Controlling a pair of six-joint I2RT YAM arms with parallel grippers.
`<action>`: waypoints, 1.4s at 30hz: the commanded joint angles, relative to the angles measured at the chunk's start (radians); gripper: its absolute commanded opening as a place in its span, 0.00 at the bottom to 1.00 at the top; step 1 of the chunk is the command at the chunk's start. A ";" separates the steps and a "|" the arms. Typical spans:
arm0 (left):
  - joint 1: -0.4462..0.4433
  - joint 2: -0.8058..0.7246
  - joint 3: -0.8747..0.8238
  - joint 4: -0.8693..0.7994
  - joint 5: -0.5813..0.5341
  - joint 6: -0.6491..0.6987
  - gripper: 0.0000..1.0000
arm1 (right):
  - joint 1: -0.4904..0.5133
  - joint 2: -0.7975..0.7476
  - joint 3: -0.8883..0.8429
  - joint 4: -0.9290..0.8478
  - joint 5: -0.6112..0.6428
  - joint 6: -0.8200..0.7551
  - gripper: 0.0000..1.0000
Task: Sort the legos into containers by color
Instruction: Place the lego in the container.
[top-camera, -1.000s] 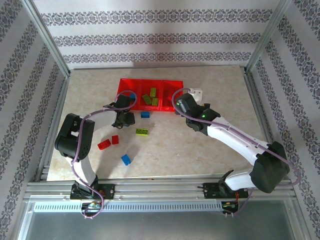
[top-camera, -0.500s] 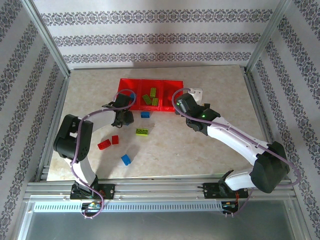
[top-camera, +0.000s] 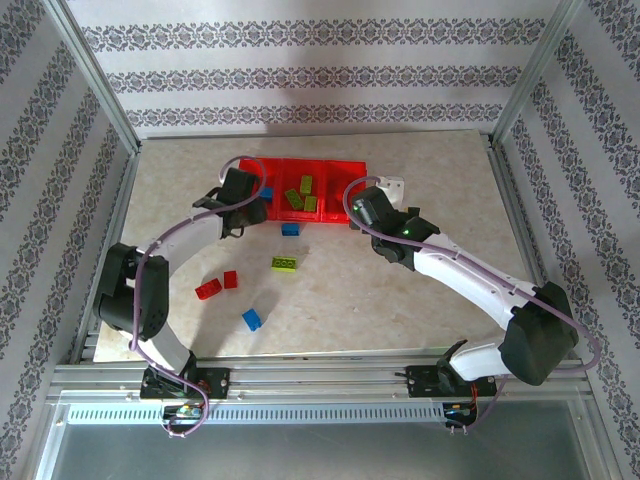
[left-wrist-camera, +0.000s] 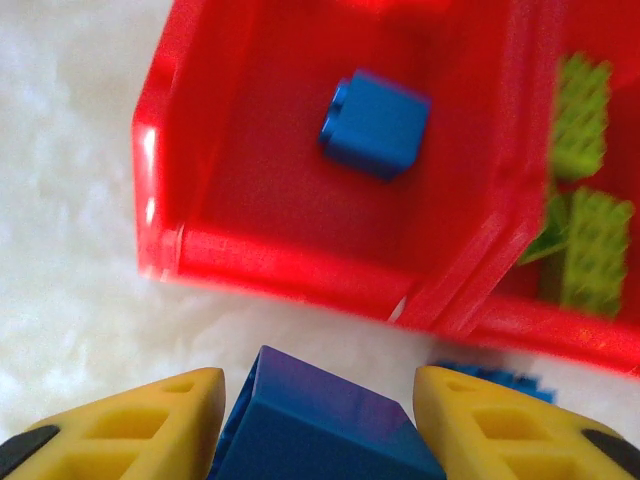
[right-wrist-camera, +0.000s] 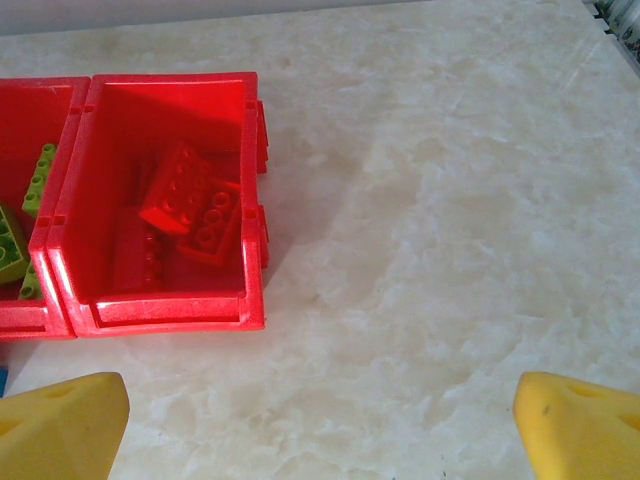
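From above, the left gripper (top-camera: 252, 193) is hanging over the near edge of the tray (top-camera: 330, 165) at its left compartment. It is nearer to that compartment than the right gripper (top-camera: 356, 208), which is waiting at the tray's right end. Loose bricks (top-camera: 284, 263) are lying on the table (top-camera: 400, 290) nearer the arms

The left wrist camera is showing what the top view is hiding: narrow jaws are pinching a blue brick (left-wrist-camera: 320, 430), and the left compartment, with a blue cube (left-wrist-camera: 375, 125) already inside, is lying just beyond its near wall

The right wrist camera is showing jaws standing wide and empty, with red bricks (right-wrist-camera: 190, 205) sitting in the right compartment, far and left of them
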 joint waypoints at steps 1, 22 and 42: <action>0.012 0.060 0.095 0.023 -0.027 0.027 0.41 | -0.008 0.001 0.007 0.003 0.006 0.014 0.98; 0.018 0.324 0.381 -0.064 -0.111 0.056 0.45 | -0.006 -0.027 -0.014 -0.006 0.004 0.029 0.98; 0.026 0.262 0.328 -0.037 -0.104 0.033 0.74 | 0.005 -0.024 -0.018 0.001 -0.016 0.024 0.98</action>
